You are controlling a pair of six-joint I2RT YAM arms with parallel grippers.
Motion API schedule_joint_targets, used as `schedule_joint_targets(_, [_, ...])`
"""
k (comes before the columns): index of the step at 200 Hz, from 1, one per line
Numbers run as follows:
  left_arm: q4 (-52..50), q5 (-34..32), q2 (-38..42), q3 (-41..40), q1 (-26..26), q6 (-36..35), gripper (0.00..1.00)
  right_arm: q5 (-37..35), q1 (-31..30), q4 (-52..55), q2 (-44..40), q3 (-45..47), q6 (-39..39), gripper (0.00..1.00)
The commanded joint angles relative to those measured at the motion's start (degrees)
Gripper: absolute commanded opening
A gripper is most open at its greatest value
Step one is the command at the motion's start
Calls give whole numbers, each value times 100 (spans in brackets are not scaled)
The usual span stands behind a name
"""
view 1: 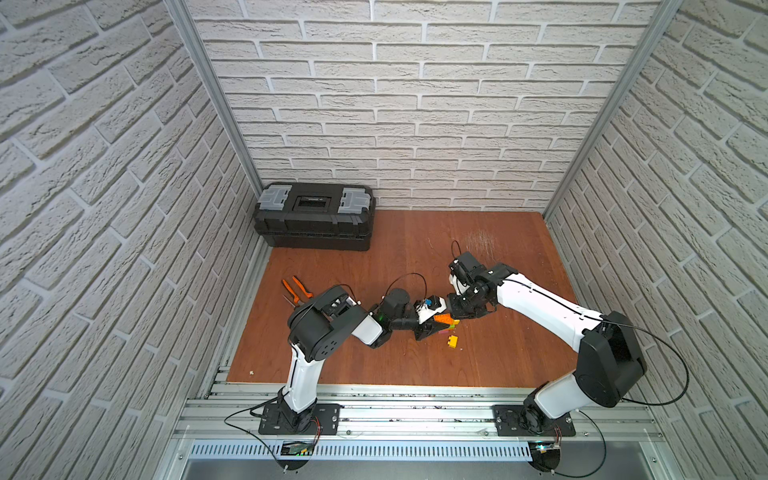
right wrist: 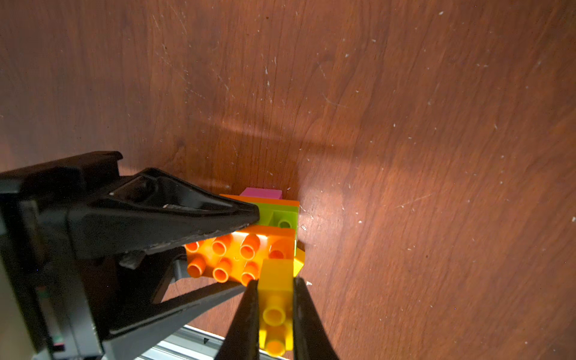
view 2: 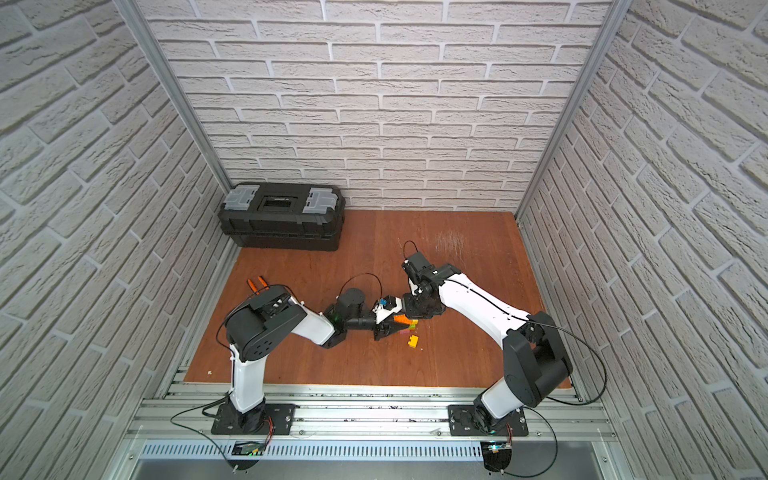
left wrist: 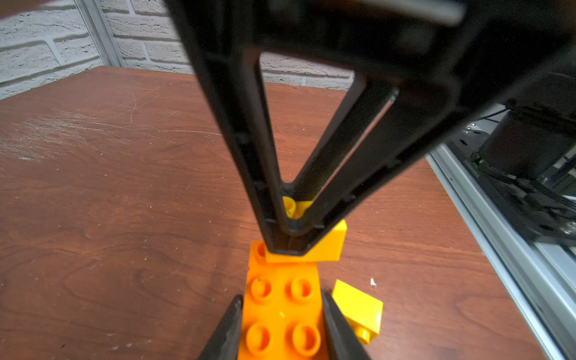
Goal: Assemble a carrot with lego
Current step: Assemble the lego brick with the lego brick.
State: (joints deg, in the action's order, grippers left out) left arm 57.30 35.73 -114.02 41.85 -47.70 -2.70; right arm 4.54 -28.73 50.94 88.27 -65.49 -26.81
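White faux-brick walls box in a reddish wooden tabletop (view 1: 478,365); a black toolbox (view 1: 314,216) sits in the far corner and orange-handled pliers (view 1: 296,289) lie beside the left arm, both well apart from the work. Mid-table the two arms meet tip to tip. The left gripper (left wrist: 281,296) is drawn in narrow on the carrot (left wrist: 282,314), its fingers pinching the long sides of the studded orange brick; a lime green brick (right wrist: 277,215) and a pink brick (right wrist: 261,193) are joined behind that orange one. The clump is held low over the wood; whether it touches the table I cannot tell.

The right gripper (right wrist: 275,285) is clamped almost closed on a small yellow brick (right wrist: 276,271); this brick touches the free end of the orange one and looks tilted, not flush.

The step in hand seems to be fitting this yellow piece. The next move likely calls for levelling it over the end studs, then pressing straight down while the left gripper braces; a sideways push could twist the clump in its grip. A second yellow brick (view 1: 453,341) lies loose just beside the carrot, probably next in line.
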Motion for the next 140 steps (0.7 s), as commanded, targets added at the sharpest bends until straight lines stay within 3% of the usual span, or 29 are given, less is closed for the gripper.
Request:
schedule_joint_targets(1, [-102, 37, -186, -10, -34, 112, 6, -60, 16, 225, -161, -15, -22, 2])
schedule_joint_targets(140, [9, 50, -259, -42, -41, 211, 3, -51, 16, 41, 267, -178, 91, 2])
